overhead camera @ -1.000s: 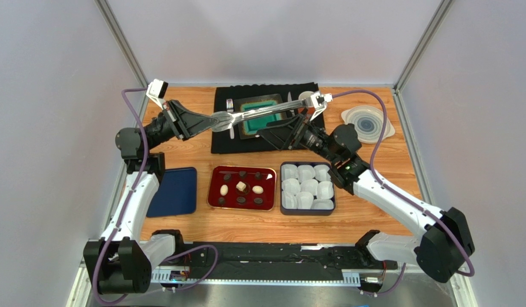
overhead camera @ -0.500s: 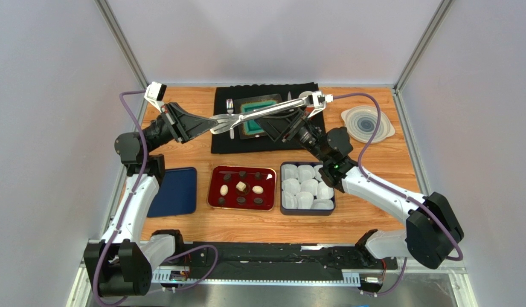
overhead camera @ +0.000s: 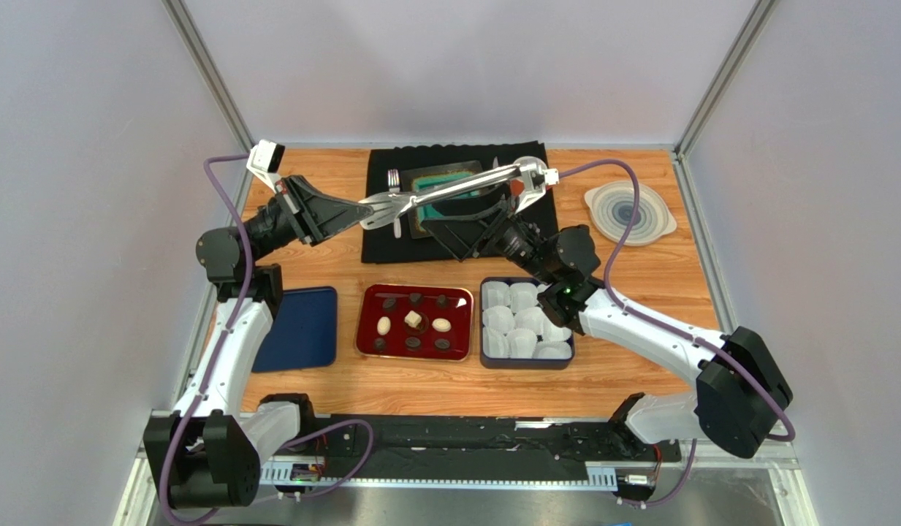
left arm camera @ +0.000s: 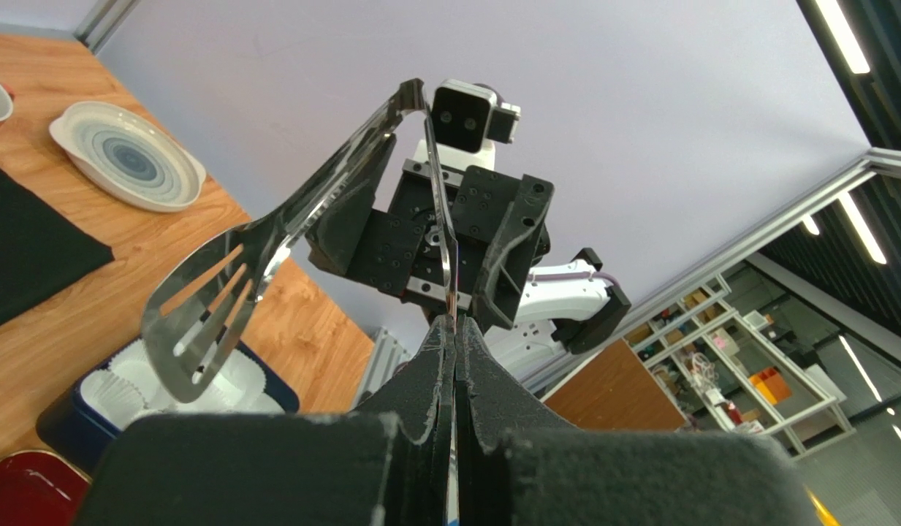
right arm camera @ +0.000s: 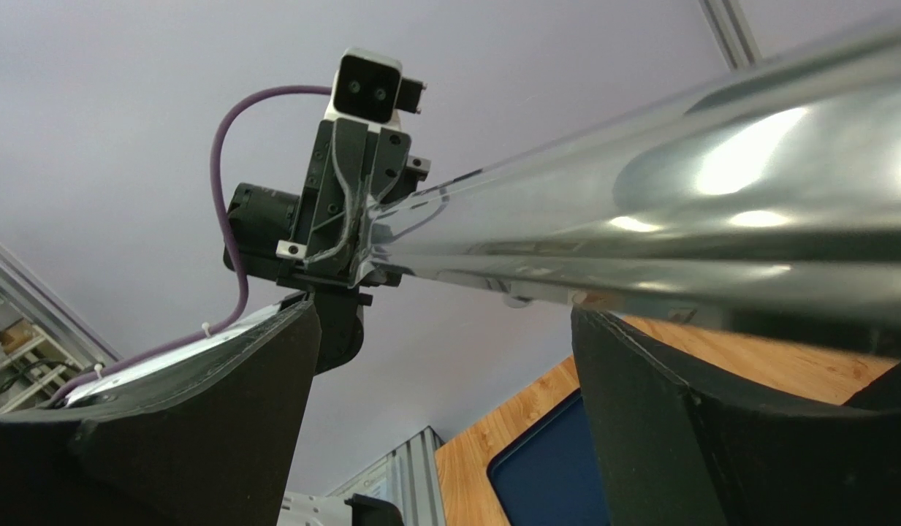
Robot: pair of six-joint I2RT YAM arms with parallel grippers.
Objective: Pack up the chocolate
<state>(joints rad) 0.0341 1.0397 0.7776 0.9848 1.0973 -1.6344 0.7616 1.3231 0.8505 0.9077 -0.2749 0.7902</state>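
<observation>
I have the left gripper (left arm camera: 455, 329) pinched flat together on 1 blade of the tongs (overhead camera: 449, 190), near its tip. From the left wrist the other blade, with its slotted head, hangs free beside it. The tongs are held off the table above the black mat (overhead camera: 383, 247), running from the left gripper across to the right gripper (left arm camera: 427, 263). That gripper sits at the handle end with its 2 fingers (right arm camera: 202, 438) spread wide, both on the same side of the shiny handle. From the right wrist I cannot tell whether either finger is touching the metal. The chocolate (overhead camera: 414, 320) lies in the red tray (overhead camera: 360, 324) at the near middle of the table. There are 3 pale pieces in the centre row with dark rounds above and below, about 10 in all as far as I can make out from the top camera. Just to the right of the tray is the blue box (overhead camera: 528, 363), filled with white paper cups (overhead camera: 526, 319); none of the cups shows a piece in it. A blue lid (overhead camera: 299, 327) lies flat to the left of the tray, and a plate (overhead camera: 630, 210) sits at the far right of the table.
</observation>
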